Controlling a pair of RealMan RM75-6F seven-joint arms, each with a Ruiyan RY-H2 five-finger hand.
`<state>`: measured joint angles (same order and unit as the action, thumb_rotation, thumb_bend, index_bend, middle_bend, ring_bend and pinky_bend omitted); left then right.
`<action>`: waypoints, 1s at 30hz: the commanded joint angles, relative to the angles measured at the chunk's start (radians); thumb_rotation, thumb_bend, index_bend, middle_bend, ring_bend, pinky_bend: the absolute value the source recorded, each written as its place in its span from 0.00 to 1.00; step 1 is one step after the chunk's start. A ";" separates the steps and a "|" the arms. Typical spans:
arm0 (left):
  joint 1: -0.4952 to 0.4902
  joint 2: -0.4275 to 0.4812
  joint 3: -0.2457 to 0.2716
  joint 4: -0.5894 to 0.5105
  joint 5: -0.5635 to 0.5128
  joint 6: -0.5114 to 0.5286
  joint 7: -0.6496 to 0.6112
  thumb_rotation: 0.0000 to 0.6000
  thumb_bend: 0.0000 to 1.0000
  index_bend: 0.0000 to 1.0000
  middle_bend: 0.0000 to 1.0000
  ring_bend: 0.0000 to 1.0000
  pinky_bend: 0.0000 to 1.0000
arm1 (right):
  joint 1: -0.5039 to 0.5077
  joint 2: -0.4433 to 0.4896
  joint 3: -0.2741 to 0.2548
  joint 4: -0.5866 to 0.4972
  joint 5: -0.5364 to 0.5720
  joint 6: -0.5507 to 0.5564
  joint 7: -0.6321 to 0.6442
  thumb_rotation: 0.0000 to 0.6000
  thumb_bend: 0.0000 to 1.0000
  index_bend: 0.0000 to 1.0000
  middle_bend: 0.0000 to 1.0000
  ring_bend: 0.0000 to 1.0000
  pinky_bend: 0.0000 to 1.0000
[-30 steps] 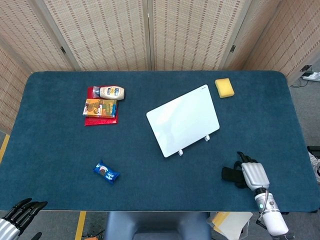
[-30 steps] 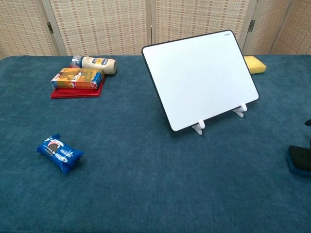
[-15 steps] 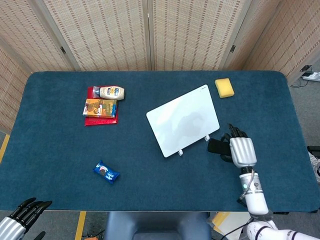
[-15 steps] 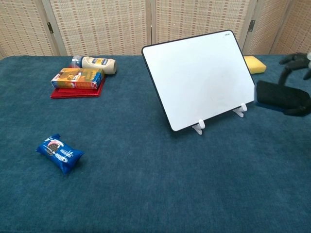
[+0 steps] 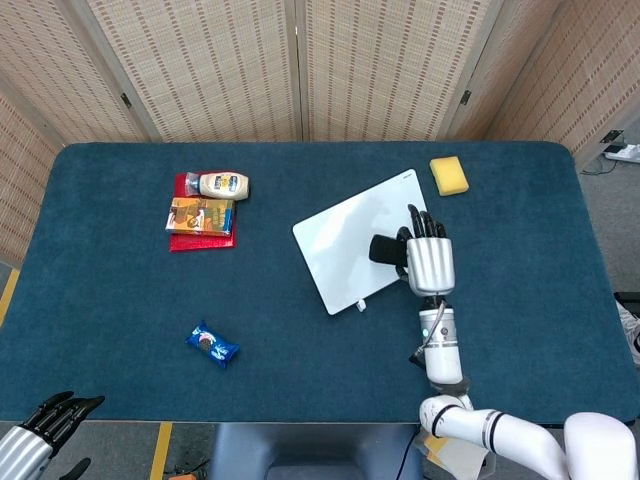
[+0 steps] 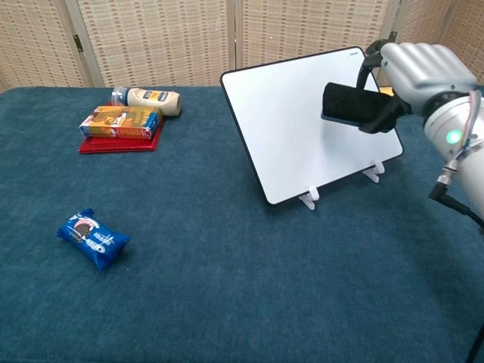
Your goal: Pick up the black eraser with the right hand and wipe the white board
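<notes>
Felt-like blue cloth is covering the surface [image 6: 227, 302], where a smooth rectangular white board [image 6: 295, 121] is being propped at a tilt on small white feet. A yellow sponge [image 5: 449, 176], a bottle [image 5: 222, 184], a snack box [image 5: 200, 215] and a blue biscuit packet [image 6: 94, 240] are lying around it. The black eraser [image 6: 352, 105] is being gripped by the right hand [image 6: 412, 72], fingers wrapped round it, in front of the board's right part. The left hand [image 5: 40, 430] is being kept at the lower left corner, fingers loosely extended, holding nothing.
</notes>
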<state>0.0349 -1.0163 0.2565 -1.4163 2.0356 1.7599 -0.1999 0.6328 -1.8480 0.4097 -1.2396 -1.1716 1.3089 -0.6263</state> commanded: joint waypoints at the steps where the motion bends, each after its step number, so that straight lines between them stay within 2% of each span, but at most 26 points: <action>1: -0.008 0.006 -0.003 -0.003 -0.019 -0.011 -0.020 1.00 0.35 0.02 0.23 0.23 0.19 | 0.075 -0.071 0.041 0.115 0.029 -0.038 0.027 1.00 0.18 0.61 0.15 0.14 0.24; 10: -0.016 0.018 -0.005 -0.004 -0.054 -0.026 -0.060 1.00 0.35 0.04 0.23 0.24 0.19 | 0.173 -0.188 0.039 0.374 0.008 -0.073 0.140 1.00 0.18 0.54 0.09 0.11 0.22; 12: -0.015 0.019 -0.006 -0.003 -0.057 -0.024 -0.064 1.00 0.35 0.05 0.23 0.24 0.19 | 0.186 -0.211 0.037 0.419 -0.001 -0.067 0.174 1.00 0.18 0.46 0.06 0.09 0.20; 14: -0.014 0.020 -0.007 -0.003 -0.063 -0.023 -0.067 1.00 0.35 0.06 0.23 0.24 0.19 | 0.194 -0.225 0.034 0.450 -0.009 -0.058 0.195 1.00 0.18 0.34 0.01 0.05 0.16; 17: -0.013 0.022 -0.008 -0.002 -0.068 -0.023 -0.070 1.00 0.35 0.06 0.23 0.24 0.19 | 0.190 -0.219 0.023 0.447 -0.026 -0.039 0.211 1.00 0.18 0.19 0.00 0.00 0.11; 19: -0.012 0.022 -0.009 -0.003 -0.069 -0.020 -0.070 1.00 0.35 0.06 0.23 0.24 0.19 | 0.174 -0.197 0.011 0.416 -0.038 -0.020 0.209 1.00 0.18 0.12 0.00 0.00 0.10; 22: -0.009 0.020 -0.008 -0.004 -0.065 -0.018 -0.060 1.00 0.35 0.06 0.23 0.24 0.19 | 0.130 -0.139 -0.009 0.318 -0.050 0.015 0.188 1.00 0.18 0.08 0.00 0.00 0.08; 26: -0.005 0.015 -0.006 -0.009 -0.055 -0.017 -0.035 1.00 0.35 0.06 0.23 0.24 0.19 | 0.046 -0.021 -0.046 0.115 -0.067 0.067 0.151 1.00 0.18 0.06 0.00 0.00 0.08; 30: -0.003 0.008 -0.001 -0.014 -0.037 -0.022 -0.002 1.00 0.35 0.06 0.23 0.24 0.19 | -0.062 0.140 -0.111 -0.133 -0.115 0.140 0.135 1.00 0.18 0.04 0.00 0.00 0.08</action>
<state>0.0310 -1.0053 0.2530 -1.4285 1.9930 1.7411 -0.2093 0.6772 -1.8539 0.3624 -1.1741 -1.2402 1.3722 -0.4654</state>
